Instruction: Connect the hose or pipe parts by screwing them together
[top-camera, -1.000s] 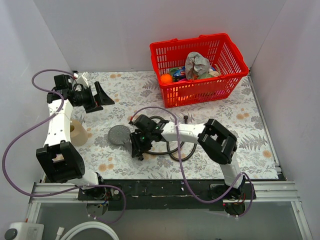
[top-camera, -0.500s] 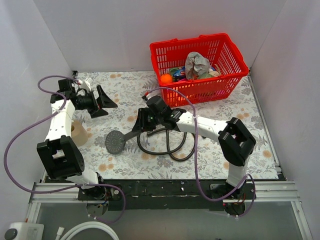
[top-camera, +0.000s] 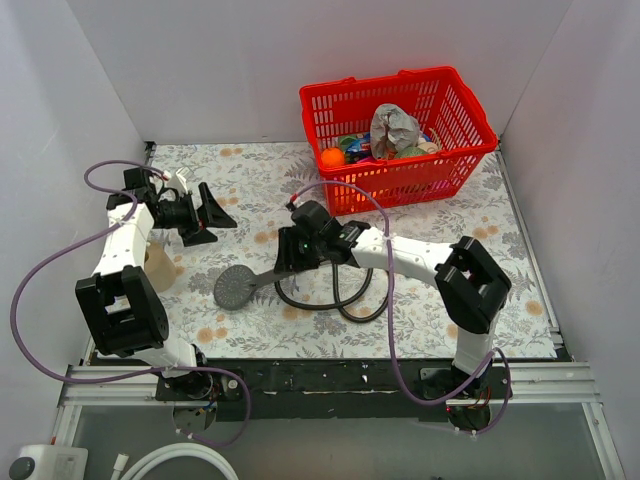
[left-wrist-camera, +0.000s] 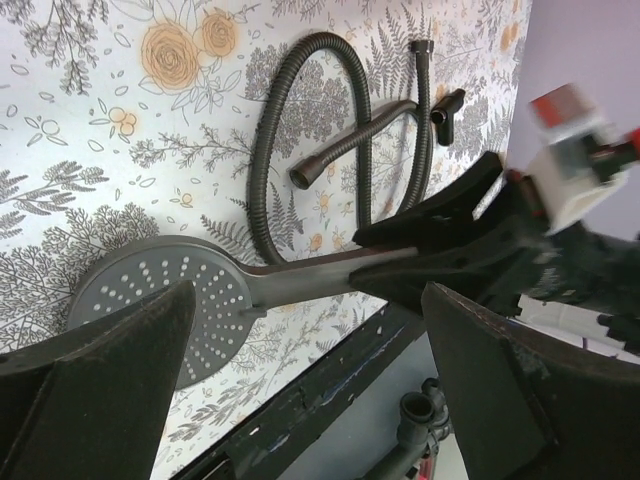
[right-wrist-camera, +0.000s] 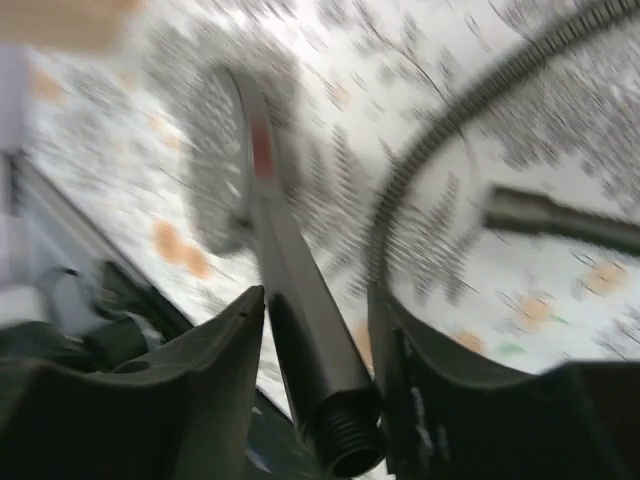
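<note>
Since a second ago the right arm has been stretched out toward the basket (top-camera: 420, 180). The head (top-camera: 233, 288) has been re-laid with its disc down, near-left of the basket, and its handle slanting up toward it.

The right gripper (top-camera: 296, 250) is set astride the handle by the threaded end. Whether it is clamped or eased off cannot be told, as the wrist view is blurred.

The hose (left-wrist-camera: 258, 170) lies untouched, near side of the basket. The left gripper (top-camera: 210, 220), far left of the basket, is spread wide and empty.

Judged: no thread is engaged yet, and the hose end must still be fetched.
</note>
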